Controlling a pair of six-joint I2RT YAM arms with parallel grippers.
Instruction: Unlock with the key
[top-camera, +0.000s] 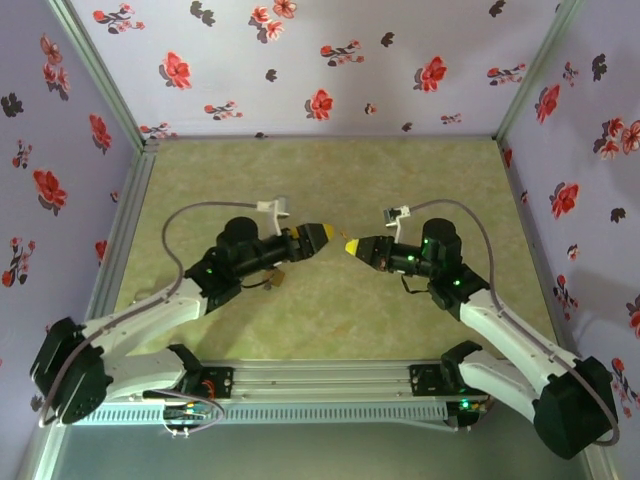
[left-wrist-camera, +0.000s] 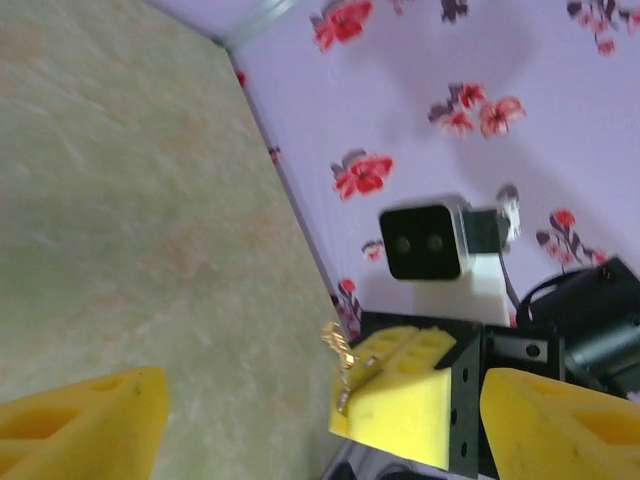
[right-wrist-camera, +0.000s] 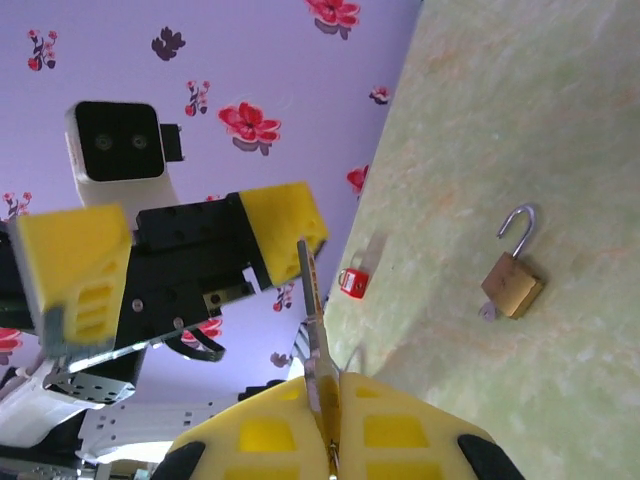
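Note:
My right gripper (right-wrist-camera: 328, 388) is shut on the key (right-wrist-camera: 312, 300), a thin metal blade that sticks out past its yellow pads. The key's toothed tip (left-wrist-camera: 340, 352) points at my left gripper (left-wrist-camera: 320, 435), which is open with nothing between its yellow fingers (right-wrist-camera: 283, 222). In the top view the two grippers (top-camera: 318, 237) (top-camera: 351, 246) face each other tip to tip above the table's middle. The brass padlock (right-wrist-camera: 512, 285) lies on the table with its silver shackle swung open; a small grey piece juts from its base. It lies beneath my left arm (top-camera: 279, 276).
A small red padlock (right-wrist-camera: 351, 281) lies near the table's edge by the wall. Floral purple walls (top-camera: 320, 60) enclose the greenish table (top-camera: 330, 320) on three sides. The right wrist's white camera (left-wrist-camera: 430, 240) faces my left wrist.

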